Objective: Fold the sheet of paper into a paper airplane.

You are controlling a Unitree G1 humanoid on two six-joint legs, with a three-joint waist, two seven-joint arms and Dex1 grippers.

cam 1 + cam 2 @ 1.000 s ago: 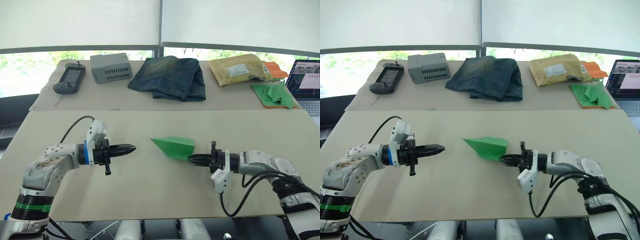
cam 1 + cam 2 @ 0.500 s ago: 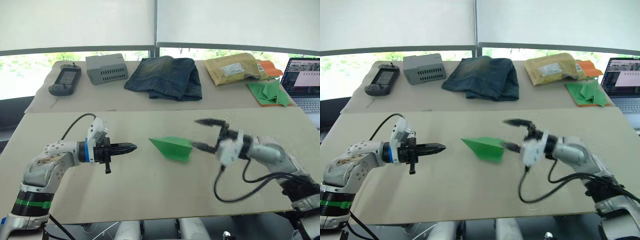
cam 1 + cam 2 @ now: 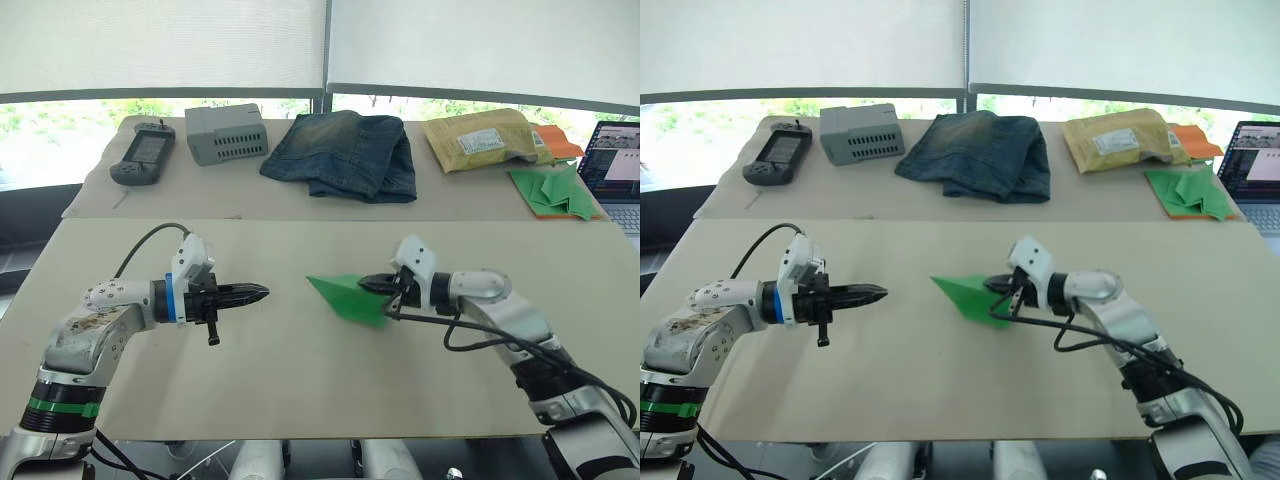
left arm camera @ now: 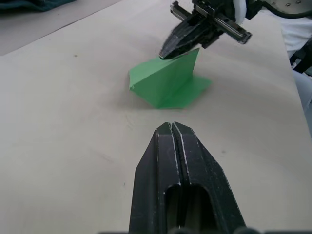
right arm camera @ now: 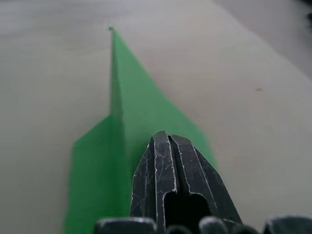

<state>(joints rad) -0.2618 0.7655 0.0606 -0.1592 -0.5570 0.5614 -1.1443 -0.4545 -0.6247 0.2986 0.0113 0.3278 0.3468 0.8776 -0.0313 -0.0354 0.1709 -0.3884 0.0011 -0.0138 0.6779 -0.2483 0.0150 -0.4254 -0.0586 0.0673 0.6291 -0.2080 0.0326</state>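
One broad beige bench (image 3: 300, 390) carries everything in front of me. Largest of the loose things on the bench beyond my grippers is a single folded pair of blue denim jeans (image 3: 345, 153), flanked by one grey vented box (image 3: 226, 133), one padded yellow mailer (image 3: 484, 137), one dark handheld controller (image 3: 142, 165), one laptop (image 3: 618, 172) at the far right edge and a heap of green paper pieces (image 3: 552, 191) on an orange paper (image 3: 558, 147). Between my two grippers lies the one thin bright green paper airplane (image 3: 350, 297), a creased pointed wedge with its nose aimed at my left gripper (image 3: 258, 293), which is clenched on nothing and stands apart from the nose. My right gripper (image 3: 376, 286) is shut on nothing, its tips at the raised fold at the tail end. I judge the paper very light, limp away from the creases and easy to crumple or slide, so I should pinch it along a stiff crease ridge, gently, not on a flat wing.
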